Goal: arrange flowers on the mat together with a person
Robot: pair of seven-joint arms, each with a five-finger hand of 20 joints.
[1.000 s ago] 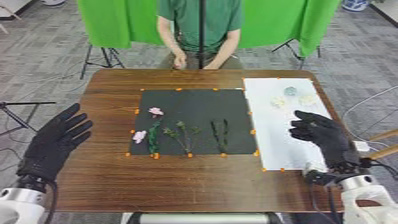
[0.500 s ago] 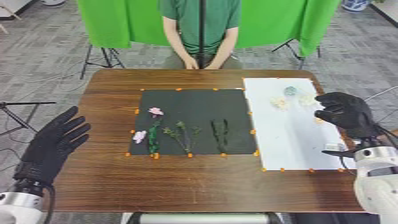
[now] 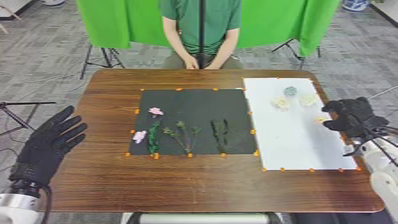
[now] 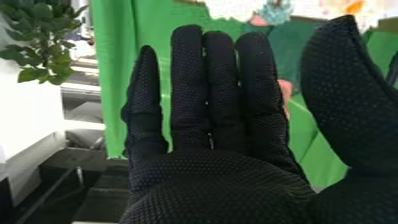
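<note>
Hanging at far left, your left hand point(image 3: 43, 152) has its fingers straight, beside the table point(image 3: 178, 185). Next, the dark mat point(image 3: 191, 102) bears pink flowers point(image 3: 155, 111) and green stems point(image 3: 220, 135)! Then the white sheet point(image 3: 293, 142), pale flowers point(image 3: 281, 103) at its far end; your right hand point(image 3: 355, 119), fingers extended, has swung farther right.

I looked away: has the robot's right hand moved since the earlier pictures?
Yes, the right hand has shifted to the right, from over the white sheet to mostly past its right edge.
</note>
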